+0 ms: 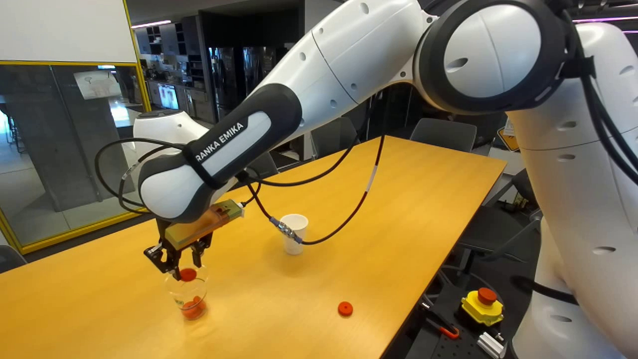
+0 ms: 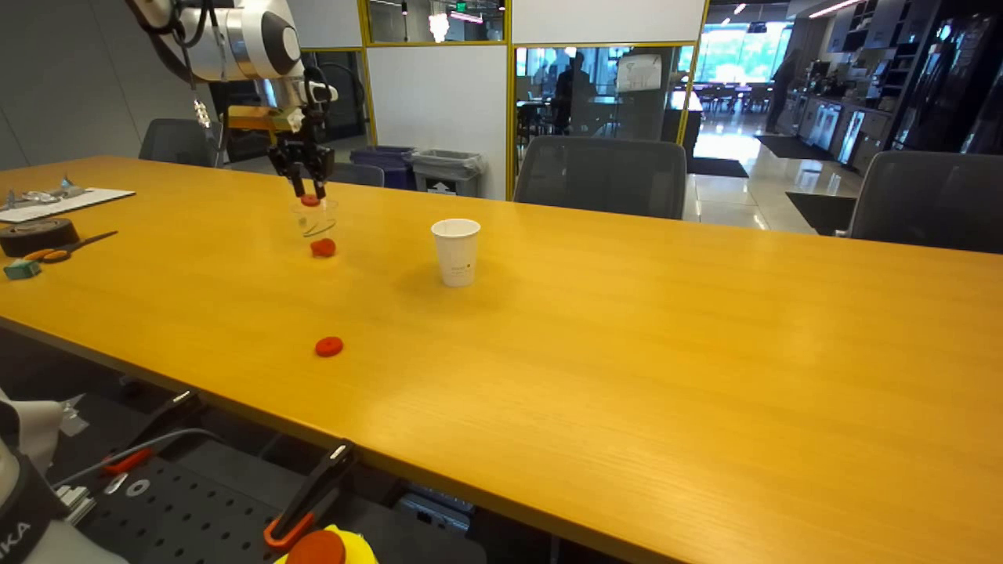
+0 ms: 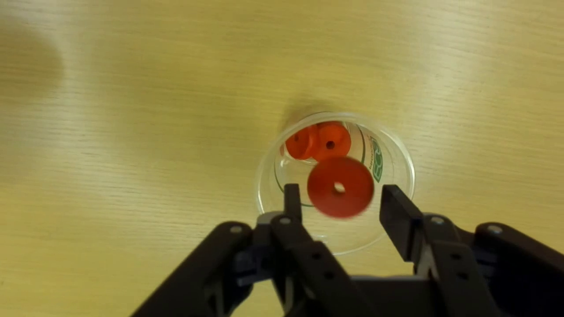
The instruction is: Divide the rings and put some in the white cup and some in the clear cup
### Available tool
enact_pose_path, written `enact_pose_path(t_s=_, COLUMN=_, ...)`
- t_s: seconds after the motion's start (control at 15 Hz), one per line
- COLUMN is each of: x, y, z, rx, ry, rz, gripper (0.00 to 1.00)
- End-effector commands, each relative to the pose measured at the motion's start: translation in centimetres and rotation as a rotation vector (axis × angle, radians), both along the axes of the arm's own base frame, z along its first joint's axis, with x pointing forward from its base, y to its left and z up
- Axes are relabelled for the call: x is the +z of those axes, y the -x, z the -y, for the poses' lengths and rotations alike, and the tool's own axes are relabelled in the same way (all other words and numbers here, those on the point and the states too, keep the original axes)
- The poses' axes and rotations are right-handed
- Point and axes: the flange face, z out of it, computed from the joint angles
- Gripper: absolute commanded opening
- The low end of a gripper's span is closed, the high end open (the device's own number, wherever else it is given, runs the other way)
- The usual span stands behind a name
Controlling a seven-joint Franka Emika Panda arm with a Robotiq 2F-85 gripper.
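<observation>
My gripper (image 3: 341, 190) points down over the mouth of the clear cup (image 3: 377, 160), its jaws apart. Between the fingers floats a slightly blurred red ring (image 3: 328, 200), with a gap on both sides. The same ring (image 2: 310, 200) shows just beneath the fingertips in both exterior views, at about the cup's rim. Inside the clear cup, orange-red rings (image 3: 332, 137) lie at the bottom; how many is unclear. The white cup (image 2: 456, 257) stands upright apart from it, its inside hidden. One more red ring (image 1: 345, 308) lies flat on the table near the edge.
Scissors (image 2: 59, 254), a dark tape roll (image 2: 38, 235), a small green block (image 2: 22, 269) and a white board (image 2: 74, 202) with items lie at one table end. A red button on a yellow base (image 1: 481, 308) sits beside the robot. Arm cables hang low above the table.
</observation>
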Motion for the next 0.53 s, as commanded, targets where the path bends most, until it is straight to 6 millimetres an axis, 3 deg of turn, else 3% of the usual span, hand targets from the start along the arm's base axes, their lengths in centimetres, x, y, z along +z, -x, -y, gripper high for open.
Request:
enact_pose_path(t_s=0.0, x=0.6, y=-0.8, z=-0.7, rx=0.016, ry=-0.018, rz=-0.027, gripper=0.81)
enact_pose_path(t_s=0.13, x=1.0, y=-1.0, z=-0.7, rx=0.016, ry=-0.016, rz=-0.024, gripper=0.97)
enact_pose_path(t_s=0.2, x=1.3, y=-1.1, z=-0.6, rx=0.014, ry=-0.014, rz=-0.021, gripper=1.0)
enact_pose_path(t_s=0.47, x=3.9, y=-0.4, z=1.3, rx=-0.027, ry=0.022, rz=-0.009, gripper=1.0)
